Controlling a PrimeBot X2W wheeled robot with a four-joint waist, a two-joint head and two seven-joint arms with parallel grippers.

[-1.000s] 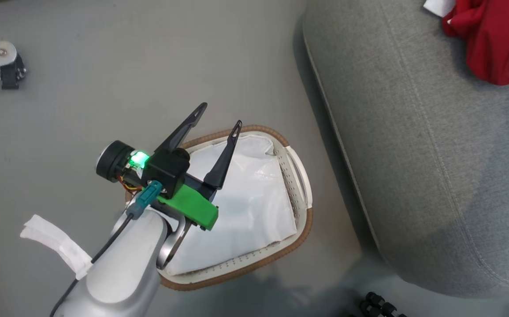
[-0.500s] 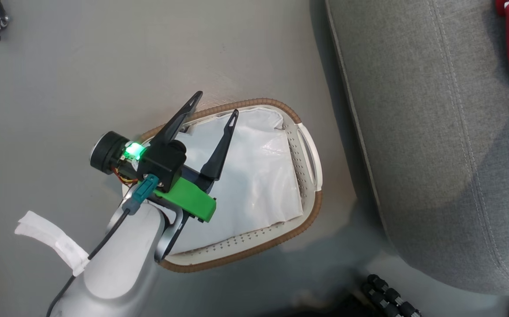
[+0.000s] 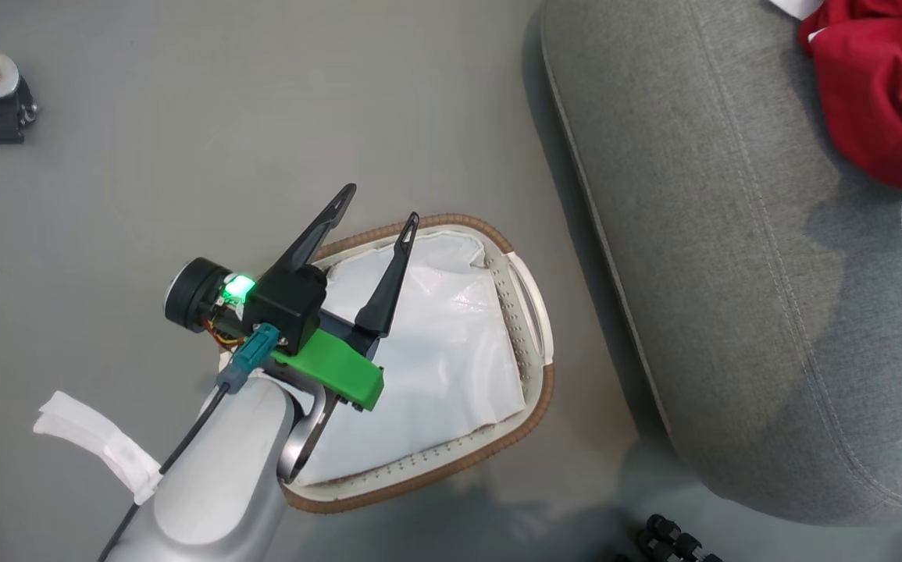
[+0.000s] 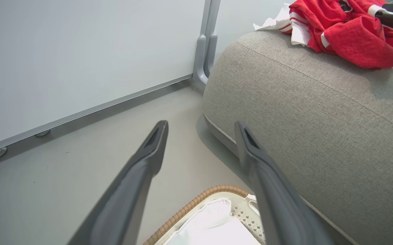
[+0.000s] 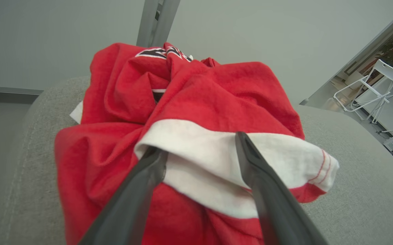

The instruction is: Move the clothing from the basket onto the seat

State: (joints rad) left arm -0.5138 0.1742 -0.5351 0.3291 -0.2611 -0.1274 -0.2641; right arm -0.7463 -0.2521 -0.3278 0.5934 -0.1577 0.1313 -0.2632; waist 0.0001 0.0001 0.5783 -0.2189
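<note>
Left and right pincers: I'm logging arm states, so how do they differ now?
Left pincer hangs above the basket, nothing between its fingers; right pincer is at the clothing on the seat, fingers straddling its white hem. Both are open.

Red clothing [image 3: 872, 94] heaped on big grey cloth seat [image 3: 732, 273]. Oval white plastic basket [image 3: 535, 312] on floor [image 3: 185, 117], left of seat.
</note>
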